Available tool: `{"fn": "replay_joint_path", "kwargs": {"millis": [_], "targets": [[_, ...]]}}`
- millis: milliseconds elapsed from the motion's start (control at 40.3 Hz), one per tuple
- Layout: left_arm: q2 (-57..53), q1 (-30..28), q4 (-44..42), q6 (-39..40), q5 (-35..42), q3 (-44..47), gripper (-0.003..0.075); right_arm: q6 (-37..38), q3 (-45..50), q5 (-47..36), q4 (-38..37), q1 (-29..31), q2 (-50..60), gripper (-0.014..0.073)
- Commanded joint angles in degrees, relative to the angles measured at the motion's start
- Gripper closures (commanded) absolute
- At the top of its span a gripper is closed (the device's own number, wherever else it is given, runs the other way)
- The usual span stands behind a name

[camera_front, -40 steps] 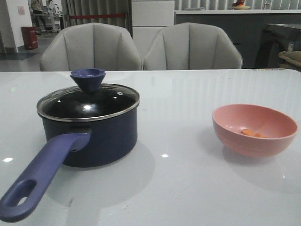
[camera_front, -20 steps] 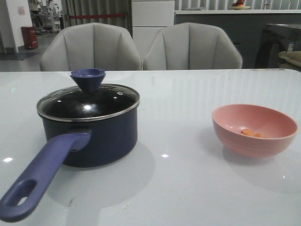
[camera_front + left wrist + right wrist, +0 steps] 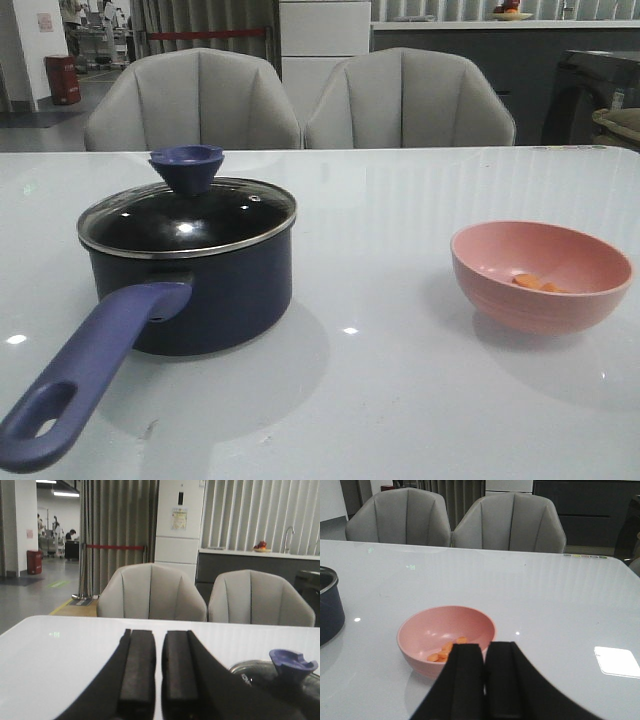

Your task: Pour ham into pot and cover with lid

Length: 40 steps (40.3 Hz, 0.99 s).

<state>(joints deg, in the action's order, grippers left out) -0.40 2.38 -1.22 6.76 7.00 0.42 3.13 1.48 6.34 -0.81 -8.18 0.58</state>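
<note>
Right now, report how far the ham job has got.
Nothing is done yet. The ham sits in the pink bowl, and the lid covers the pot. The left gripper and right gripper hold nothing. Left to do: lift lid, pour ham, cover again.

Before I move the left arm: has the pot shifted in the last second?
No. The pot sits in the same spot relative to the pink bowl, lid on.
</note>
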Motion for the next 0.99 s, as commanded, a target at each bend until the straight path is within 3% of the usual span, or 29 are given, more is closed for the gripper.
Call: {"fn": "replay_joint_path", "kwargs": {"millis": [0, 199, 521, 968], "targets": [[-0.8, 0.0, 0.2, 0.4, 5.1, -1.7, 0.0577, -0.2, 0.6, -4.3, -0.6, 0.4, 1.1, 0.0442], [4.1, 0.0, 0.2, 0.4, -0.7, -10.8, 0.0577, -0.2, 0.6, -4.3, -0.6, 0.4, 1.1, 0.0442], [20.1, 0.0, 0.5, 0.4, -17.3, -25.0, 0.0577, -0.2, 0.6, -4.3, -0.6, 0.4, 1.1, 0.0442], [26.2, 0.0, 1.2, 0.4, -18.8, -25.5, 0.0577, -0.2, 0.6, -4.3, -0.6, 0.4, 1.1, 0.0442]]}}
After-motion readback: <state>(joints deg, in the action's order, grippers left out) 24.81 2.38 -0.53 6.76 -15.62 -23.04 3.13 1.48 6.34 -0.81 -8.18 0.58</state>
